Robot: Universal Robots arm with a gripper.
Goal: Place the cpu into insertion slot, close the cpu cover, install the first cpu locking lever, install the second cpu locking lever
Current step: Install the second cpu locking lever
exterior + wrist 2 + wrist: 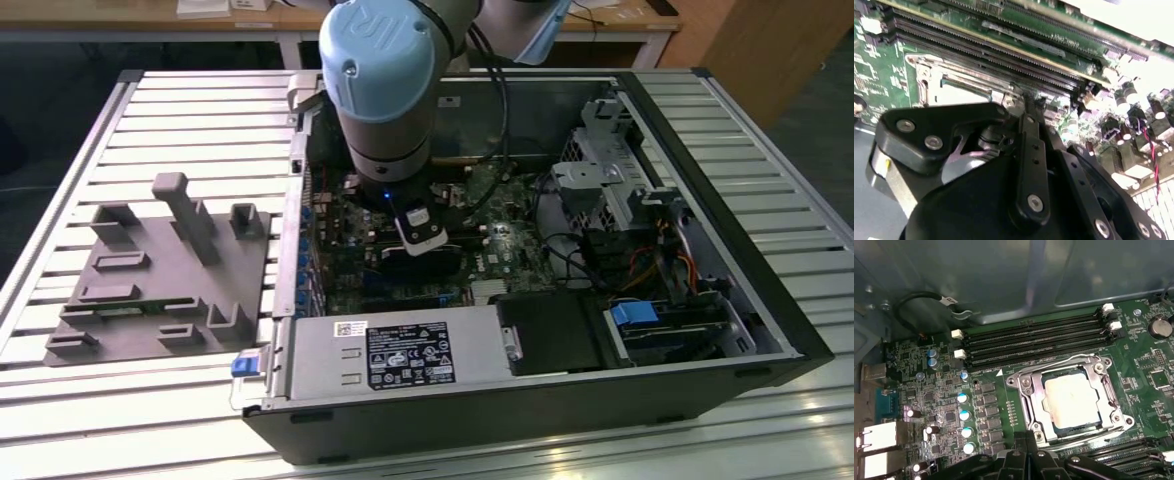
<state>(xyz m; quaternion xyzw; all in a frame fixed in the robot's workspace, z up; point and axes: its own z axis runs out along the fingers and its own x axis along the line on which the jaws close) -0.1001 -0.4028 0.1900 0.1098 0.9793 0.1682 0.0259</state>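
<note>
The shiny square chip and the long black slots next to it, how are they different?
The cpu, a flat square chip with a pale silvery top, is short and wide; the long narrow black memory slots are thin strips running far across the board. The cpu lies under a silvery metal frame, the cpu cover; the memory slots have white clips at their ends. Both sit on the green motherboard.

Exterior view high, oblique; both wrist views near motherboard [919, 390]
</note>
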